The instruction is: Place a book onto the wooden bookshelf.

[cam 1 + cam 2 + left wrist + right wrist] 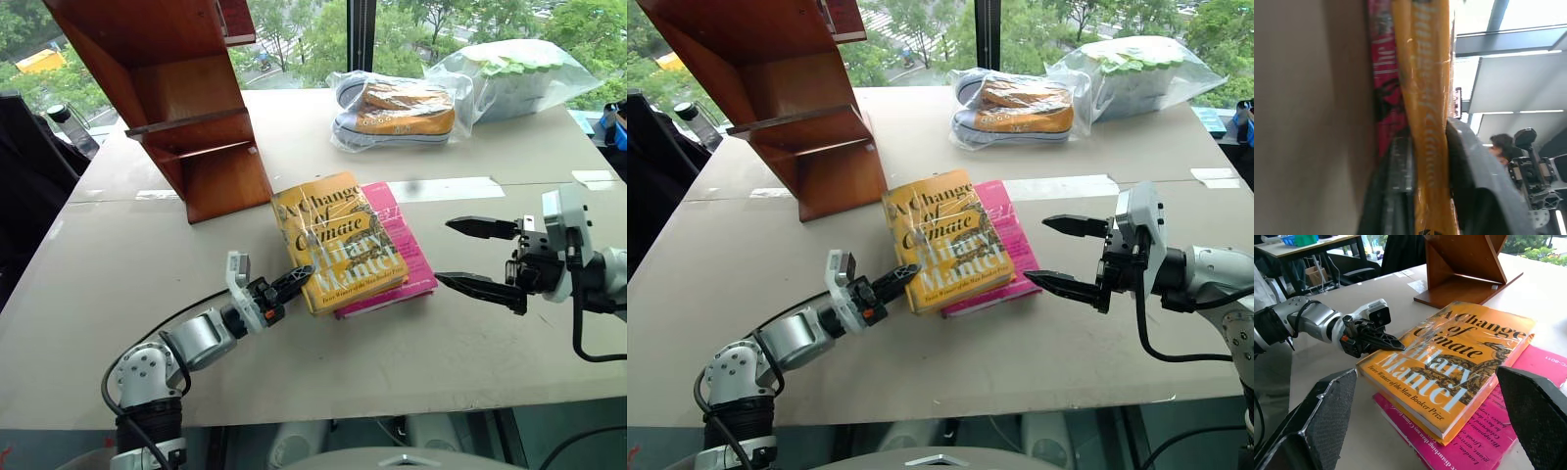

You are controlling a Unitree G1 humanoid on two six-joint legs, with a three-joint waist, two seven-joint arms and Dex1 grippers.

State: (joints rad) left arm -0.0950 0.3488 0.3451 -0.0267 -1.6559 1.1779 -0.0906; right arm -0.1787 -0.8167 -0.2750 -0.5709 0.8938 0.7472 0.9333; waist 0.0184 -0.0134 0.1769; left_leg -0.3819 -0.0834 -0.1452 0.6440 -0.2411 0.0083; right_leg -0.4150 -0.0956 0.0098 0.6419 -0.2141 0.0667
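The left end effector (294, 282) pinches only the near-left edge of the book (336, 241), mid-desk atop a pink paperback (400, 251), the right end effector (472, 255) gaping empty, so lifting may let it droop or slip.

**Left gripper clamped, right gripper spread wide**

The left arm is stretched low from the near left, its forearm angled forward and to the right. The left gripper (297, 278) is held roughly level, and its two black fingers (1400, 166) are closed on the near left edge of the book (338, 240), one finger above the cover and one beneath it. The right arm is brought in from the right side and is held higher. The right gripper (472, 255) is pointed to the left, and its two fingers (1312, 421) are spread wide apart, one above the other, with nothing between them.
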